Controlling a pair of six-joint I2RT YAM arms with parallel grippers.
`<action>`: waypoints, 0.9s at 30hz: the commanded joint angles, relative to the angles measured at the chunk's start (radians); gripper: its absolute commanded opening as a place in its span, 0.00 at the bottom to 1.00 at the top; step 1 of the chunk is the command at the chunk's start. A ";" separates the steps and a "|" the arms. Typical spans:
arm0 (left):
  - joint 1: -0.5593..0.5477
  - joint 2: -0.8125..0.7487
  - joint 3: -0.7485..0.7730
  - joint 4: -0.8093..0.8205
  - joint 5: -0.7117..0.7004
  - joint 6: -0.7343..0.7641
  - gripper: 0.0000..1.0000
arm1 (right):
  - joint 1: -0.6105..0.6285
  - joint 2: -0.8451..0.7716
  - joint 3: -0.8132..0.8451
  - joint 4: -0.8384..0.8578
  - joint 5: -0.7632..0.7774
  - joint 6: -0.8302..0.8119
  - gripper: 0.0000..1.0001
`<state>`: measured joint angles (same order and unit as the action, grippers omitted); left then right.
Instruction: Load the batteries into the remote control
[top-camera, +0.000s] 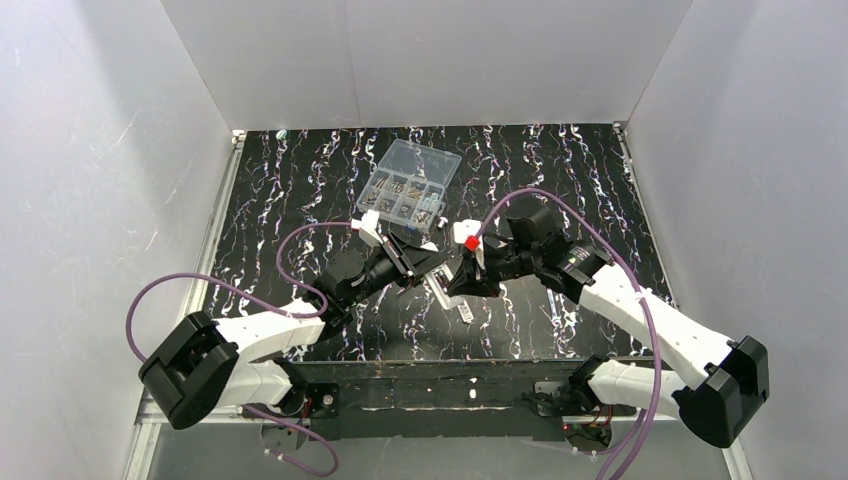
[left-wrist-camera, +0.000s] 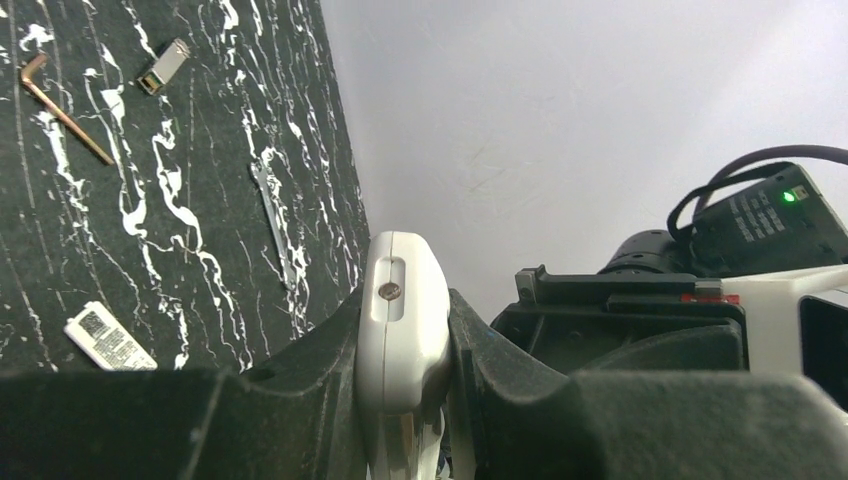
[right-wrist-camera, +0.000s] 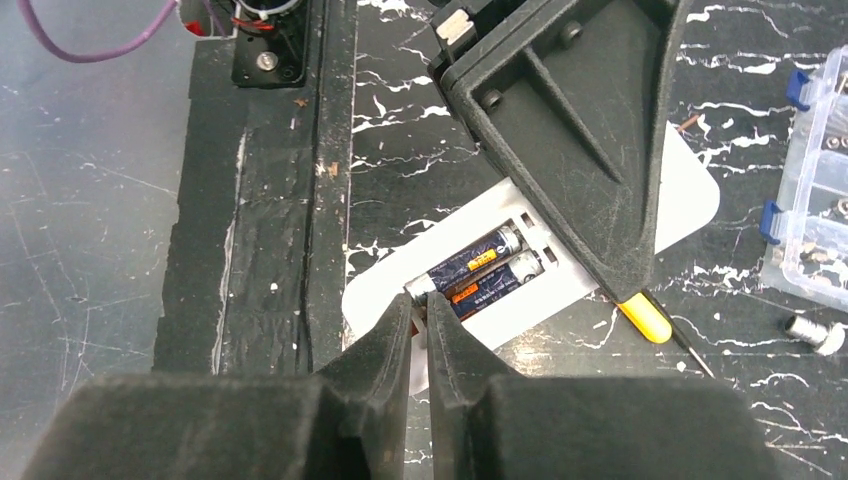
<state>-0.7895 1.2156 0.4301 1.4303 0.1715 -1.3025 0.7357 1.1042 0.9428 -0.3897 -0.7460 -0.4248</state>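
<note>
The remote control (right-wrist-camera: 380, 285) is a white body lying face down with its battery bay open. Two dark blue batteries (right-wrist-camera: 475, 262) lie side by side in the bay. My left gripper (left-wrist-camera: 403, 330) is shut on the remote's rounded end (left-wrist-camera: 400, 290), and one of its black fingers (right-wrist-camera: 580, 140) crosses the remote in the right wrist view. My right gripper (right-wrist-camera: 420, 315) has its jaws nearly together, only a thin slit between them. Its tips touch the metal end of the upper battery. From above, both grippers (top-camera: 415, 262) (top-camera: 462, 280) meet at mid-table.
A yellow-handled screwdriver (right-wrist-camera: 645, 318) lies beside the remote. A clear compartment box (top-camera: 410, 185) sits behind the grippers. A small white labelled piece (left-wrist-camera: 108, 337), a hex key (left-wrist-camera: 60, 110), a flat wrench (left-wrist-camera: 272, 215) and a metal plug (left-wrist-camera: 165, 65) lie on the black mat.
</note>
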 joint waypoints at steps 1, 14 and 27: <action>-0.015 -0.011 0.012 0.110 0.046 -0.018 0.00 | 0.016 0.036 0.040 0.079 0.186 0.035 0.15; -0.015 0.000 0.024 0.109 0.065 -0.010 0.00 | 0.079 0.145 0.121 0.041 0.344 0.101 0.14; -0.015 -0.011 0.020 0.109 0.064 -0.006 0.00 | 0.116 0.251 0.222 -0.052 0.432 0.121 0.13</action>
<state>-0.7654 1.2404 0.4191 1.3682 0.0963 -1.2392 0.8459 1.3106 1.1099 -0.5434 -0.4480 -0.2920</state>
